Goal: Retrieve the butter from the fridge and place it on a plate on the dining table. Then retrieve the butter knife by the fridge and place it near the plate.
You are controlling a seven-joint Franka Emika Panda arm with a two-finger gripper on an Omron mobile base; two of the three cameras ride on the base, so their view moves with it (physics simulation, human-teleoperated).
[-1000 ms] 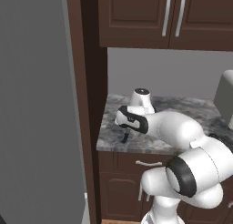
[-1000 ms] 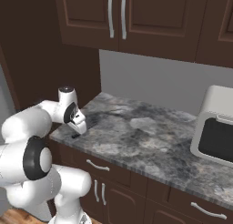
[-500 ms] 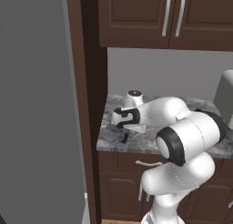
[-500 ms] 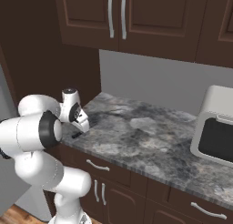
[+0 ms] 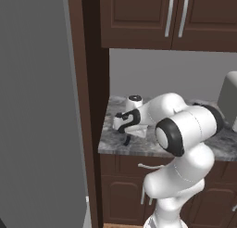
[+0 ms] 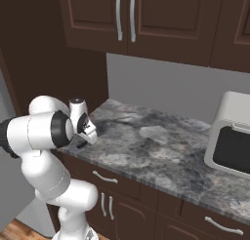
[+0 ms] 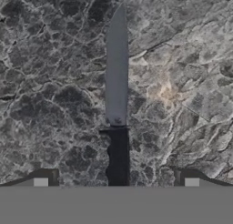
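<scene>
Spread pincer (image 7: 116, 182) poised over the butter knife on the marbled bench.

In the hand view, the pincer's two dark fingertips (image 7: 45, 178) stand wide apart, holding nothing, and the thin, dark-handled butter knife with a grey blade (image 7: 116, 100) lies flat between them, blade running away from the hand. It rests on the grey marbled stone bench (image 6: 161, 151), close to its front left corner as the left base view shows (image 5: 127, 140), though there it is little more than a dark sliver. Just left of the bench stands the tall light-grey fridge (image 5: 37, 111). Dark brown wooden cabinets (image 6: 146, 19) hang above, and a white boxy countertop appliance (image 6: 232, 136) sits well apart on the bench's right.
</scene>
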